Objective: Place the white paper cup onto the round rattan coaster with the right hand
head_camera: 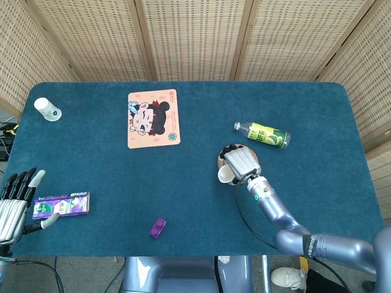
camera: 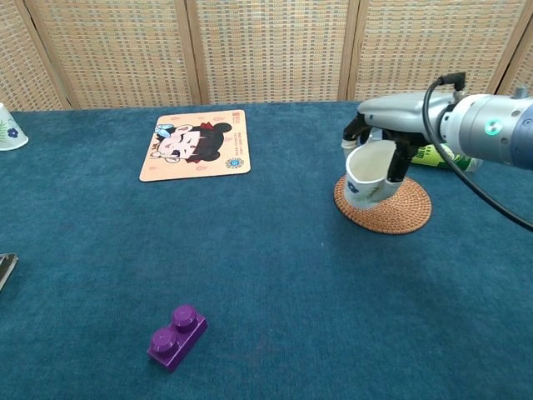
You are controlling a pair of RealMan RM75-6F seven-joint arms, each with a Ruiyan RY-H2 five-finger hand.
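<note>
My right hand [camera: 391, 117] grips a white paper cup [camera: 367, 173] from above, fingers wrapped round its rim. The cup is tilted, its mouth facing left and toward me, and it hangs over the near left part of the round rattan coaster [camera: 396, 210]; whether it touches the coaster I cannot tell. From the head view the right hand [head_camera: 240, 161] covers most of the coaster [head_camera: 253, 160], with the cup [head_camera: 225, 174] showing at its left edge. My left hand [head_camera: 15, 198] lies open at the table's near left corner, holding nothing.
A green-labelled plastic bottle [head_camera: 264, 135] lies just behind the coaster. A cartoon mat [head_camera: 153, 118] lies at centre back, a second paper cup [head_camera: 47, 109] at far left, a purple box [head_camera: 61, 205] by my left hand, and a purple brick [camera: 176, 335] near the front.
</note>
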